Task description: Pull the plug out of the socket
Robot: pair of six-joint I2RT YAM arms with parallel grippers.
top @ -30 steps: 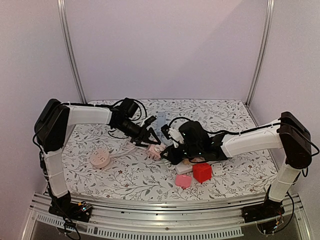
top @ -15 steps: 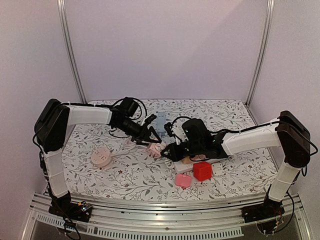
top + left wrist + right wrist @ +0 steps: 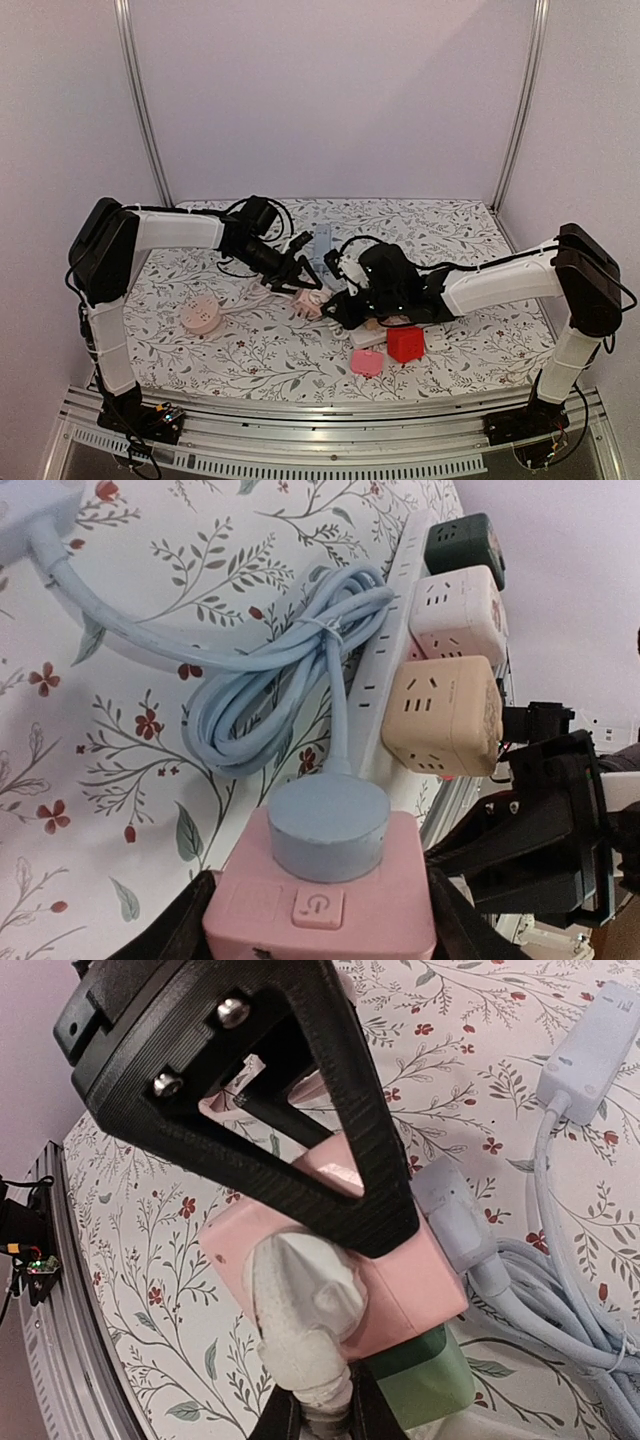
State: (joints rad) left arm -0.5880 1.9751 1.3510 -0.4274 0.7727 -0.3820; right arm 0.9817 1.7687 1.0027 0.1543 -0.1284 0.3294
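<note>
Your right gripper (image 3: 318, 1415), shut on the white plug (image 3: 300, 1332) in the pink socket cube (image 3: 410, 1295), has swung out and returned with the plug still seated — nothing gained yet — while just beyond the cube your left gripper (image 3: 312, 932) grips its sides.

Pink cube socket (image 3: 320, 920): smooth matt plastic. Round blue plug (image 3: 328, 825): same satin plastic, and its cable (image 3: 250, 695) has a smooth rubbery sheath. White plug (image 3: 300, 1295): smooth, slightly glossy surface. Left gripper (image 3: 318, 935) fingers (image 3: 350, 1130): matt black plastic with bright metal screws (image 3: 232, 1012). Tablecloth (image 3: 100, 770): matt floral print.
</note>
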